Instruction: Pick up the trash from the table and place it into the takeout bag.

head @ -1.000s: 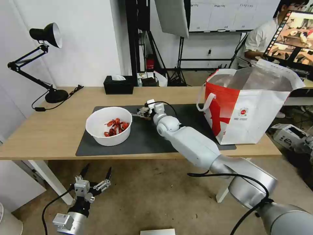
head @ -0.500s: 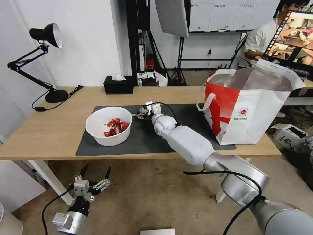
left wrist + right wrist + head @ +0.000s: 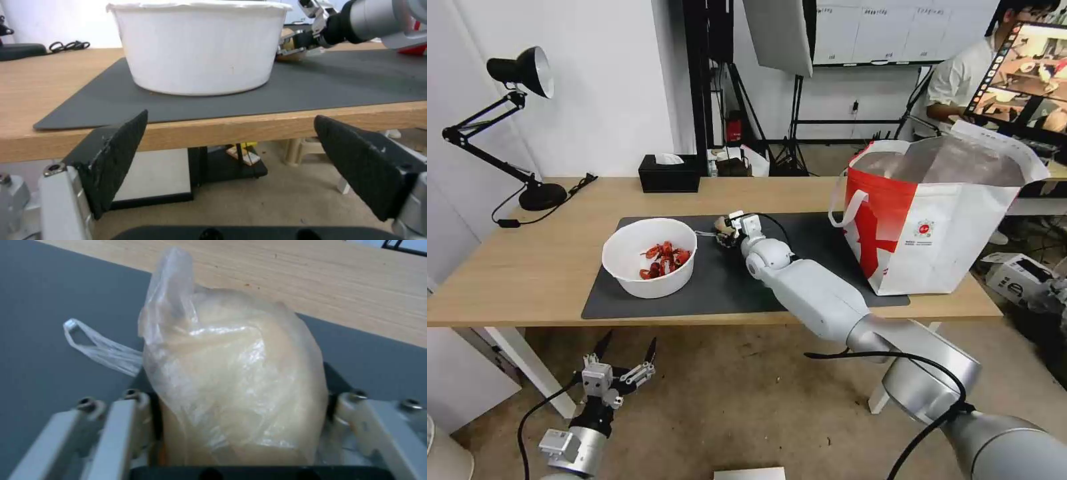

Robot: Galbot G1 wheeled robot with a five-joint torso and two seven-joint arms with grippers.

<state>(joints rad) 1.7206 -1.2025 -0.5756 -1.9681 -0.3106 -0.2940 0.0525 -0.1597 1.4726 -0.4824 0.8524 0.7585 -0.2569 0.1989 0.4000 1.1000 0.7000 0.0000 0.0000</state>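
Clear-wrapped yellowish ball (image 3: 236,386) on dark mat (image 3: 707,280), mid-table (image 3: 527,267), just R of bowl w/ red shells (image 3: 650,257). Wrap crinkly, loose tail. R gripper (image 3: 724,233) closing round ball. Bowl, ball not yet bagged; takeout bag (image 3: 934,220) open, far R. L gripper (image 3: 622,363) spread wide, below table edge, idle.
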